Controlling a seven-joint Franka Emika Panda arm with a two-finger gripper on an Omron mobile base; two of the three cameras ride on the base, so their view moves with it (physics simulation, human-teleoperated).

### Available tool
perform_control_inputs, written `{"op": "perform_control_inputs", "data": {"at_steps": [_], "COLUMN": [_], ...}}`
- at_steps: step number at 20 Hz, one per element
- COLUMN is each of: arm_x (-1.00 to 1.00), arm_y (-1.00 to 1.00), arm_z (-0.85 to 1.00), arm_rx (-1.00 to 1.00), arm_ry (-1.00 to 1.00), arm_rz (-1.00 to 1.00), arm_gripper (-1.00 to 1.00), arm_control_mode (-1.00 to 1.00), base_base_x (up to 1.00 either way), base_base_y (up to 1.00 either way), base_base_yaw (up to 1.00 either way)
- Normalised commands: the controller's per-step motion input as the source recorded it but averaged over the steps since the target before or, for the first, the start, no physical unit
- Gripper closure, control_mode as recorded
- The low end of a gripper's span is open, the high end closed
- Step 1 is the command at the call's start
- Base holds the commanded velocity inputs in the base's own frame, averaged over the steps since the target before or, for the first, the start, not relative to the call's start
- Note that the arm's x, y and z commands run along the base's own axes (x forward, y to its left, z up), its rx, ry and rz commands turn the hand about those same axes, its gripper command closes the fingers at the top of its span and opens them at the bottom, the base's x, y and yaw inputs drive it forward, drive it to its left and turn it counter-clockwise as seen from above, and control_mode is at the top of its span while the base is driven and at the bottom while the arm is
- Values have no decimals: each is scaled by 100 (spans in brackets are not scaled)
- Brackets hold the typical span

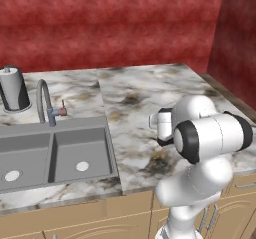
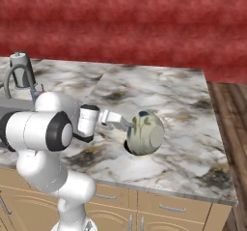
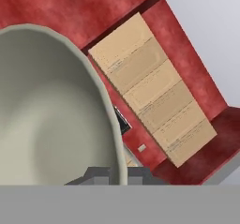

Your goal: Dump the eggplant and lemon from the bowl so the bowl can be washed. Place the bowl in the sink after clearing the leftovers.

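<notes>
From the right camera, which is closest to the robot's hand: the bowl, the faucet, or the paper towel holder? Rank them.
1. The bowl, held at the hand, tipped on edge.
2. The faucet, far left by the sink.
3. The paper towel holder, just behind the faucet.

A mottled red wall point(image 1: 115, 23) runs behind a marble-patterned counter point(image 1: 150, 93) in white, grey and brown. A second red wall point(image 1: 237, 43) meets it at the far right corner of the counter. Light wooden cabinet fronts point(image 2: 169, 208) with slim metal handles sit below the counter's front edge. Dark wood-plank floor point(image 2: 231, 114) lies past the counter's right edge. In the tilted hand view, a row of pale wooden cabinet doors point(image 3: 150, 92) is set against the red wall, beside a plain light grey surface point(image 3: 211, 26). Lighting is even and soft.
</notes>
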Motion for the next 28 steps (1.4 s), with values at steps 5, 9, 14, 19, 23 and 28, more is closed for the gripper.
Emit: {"op": "perform_control_inputs", "data": {"at_steps": [5,9,14,19,23,28], "arm_x": [9,0,0,2,0,0], "arm_y": [0,-3,-1,0,-11,-27], "arm_z": [1,0,0,3,12,59], "arm_rx": [0,-2,-15,-15,0,9], "arm_ry": [6,10,14,6,1,1], "arm_rz": [0,-1,-1,0,0,0], "arm_gripper": [100,100,100,100,100,100], "arm_control_mode": [-100,-100,-100,-100,-100,-100], "base_base_x": [0,0,0,0,0,0], "base_base_y": [0,0,0,0,0,0], "base_base_yaw": [0,0,0,0,0,0]}}
